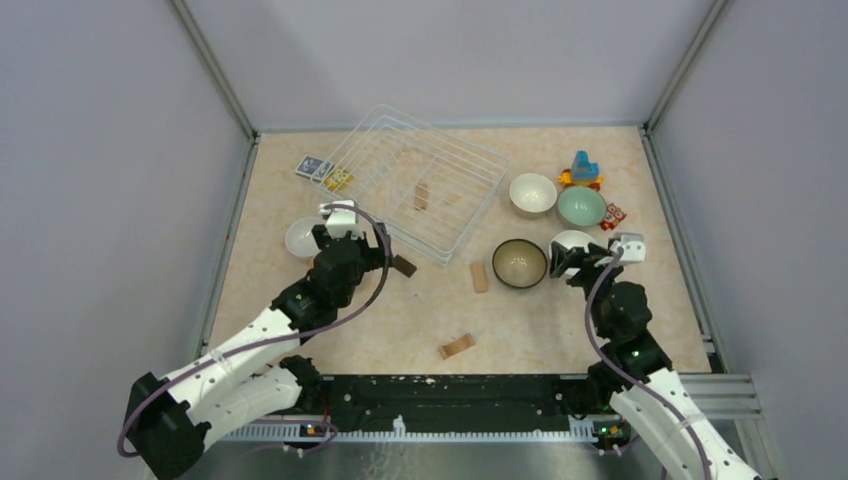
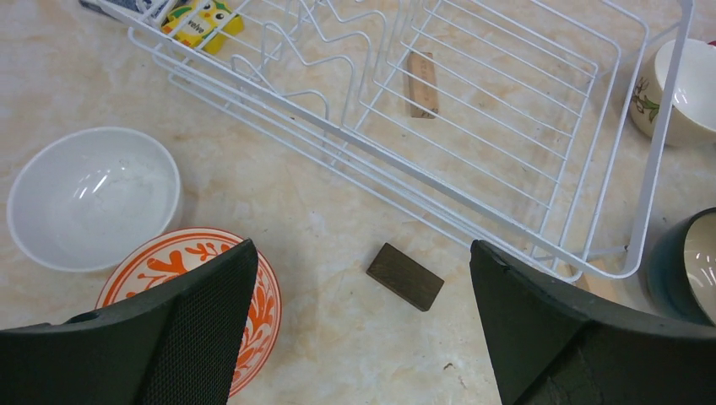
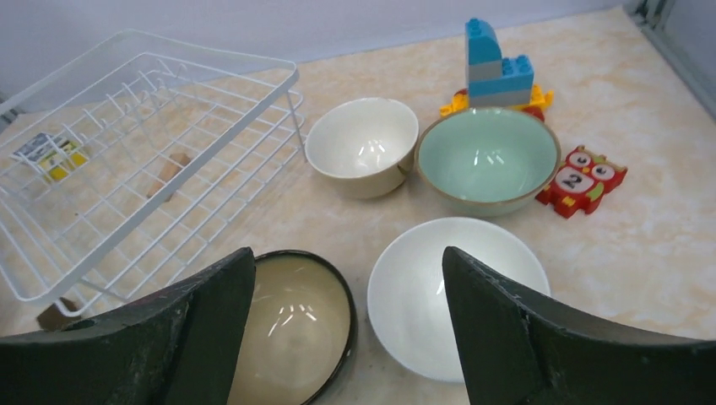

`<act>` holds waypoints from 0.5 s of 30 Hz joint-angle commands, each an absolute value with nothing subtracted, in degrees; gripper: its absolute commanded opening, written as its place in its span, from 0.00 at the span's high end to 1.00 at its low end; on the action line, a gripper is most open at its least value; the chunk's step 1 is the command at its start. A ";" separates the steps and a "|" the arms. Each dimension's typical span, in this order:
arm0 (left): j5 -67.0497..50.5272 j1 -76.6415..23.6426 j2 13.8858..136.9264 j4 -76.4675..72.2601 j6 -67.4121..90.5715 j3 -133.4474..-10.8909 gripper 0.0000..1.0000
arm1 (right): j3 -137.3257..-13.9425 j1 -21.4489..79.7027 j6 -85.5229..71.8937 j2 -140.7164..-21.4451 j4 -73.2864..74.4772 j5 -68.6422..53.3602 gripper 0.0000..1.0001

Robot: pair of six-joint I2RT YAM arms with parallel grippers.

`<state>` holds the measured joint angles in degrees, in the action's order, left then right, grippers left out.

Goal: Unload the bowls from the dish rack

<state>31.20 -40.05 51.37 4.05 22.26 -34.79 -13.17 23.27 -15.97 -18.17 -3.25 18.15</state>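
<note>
Both grippers hover with fingers spread wide, clamped on nothing. Below the left gripper [image 2: 361, 261], an orange-patterned plate [image 2: 160, 261] lies partly under one finger, with a white bowl [image 2: 93, 198] just beyond it on the same side. A dark wooden block [image 2: 405, 277] lies just ahead of the gap between the fingers. Past it runs the near rail of the dish rack [image 2: 659, 143], with a pale wooden block [image 2: 422, 83] showing through its wires. Below the right gripper [image 3: 346, 257], a second white bowl [image 3: 414, 287] sits under the gap, partly hidden by one finger. The dark blue bowl [image 3: 295, 321], tan inside, pokes out beside the other finger. Farther ahead of these fingers the beige bowl [image 3: 361, 148] and mint green bowl [image 3: 488, 160] stand just beside each other, with toy bricks [image 3: 494, 72] behind them and an owl tile [image 3: 583, 179] beside the mint one. All five bowls rest on the table [image 1: 560, 320], outside the rack.
</note>
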 commanded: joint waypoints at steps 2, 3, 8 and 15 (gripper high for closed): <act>32.87 -40.00 48.63 -8.81 14.69 -30.24 0.01 | -6.85 23.76 -1.31 -20.57 -23.64 20.40 0.19; 33.21 -39.99 48.91 -9.40 14.42 -29.68 0.01 | -5.22 23.80 0.48 -21.52 -27.28 20.99 0.18; 32.76 -40.03 52.10 -11.61 11.94 -28.99 0.01 | 2.24 22.93 3.24 -30.46 -45.93 22.04 0.18; 40.31 -38.01 55.77 -22.35 7.72 -24.56 0.01 | -1.40 18.07 4.29 -48.72 -52.46 22.22 0.12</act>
<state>35.27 -39.55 54.70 -13.17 11.62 -26.28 -0.54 20.91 1.93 -43.03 -41.56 21.56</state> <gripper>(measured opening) 0.987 0.864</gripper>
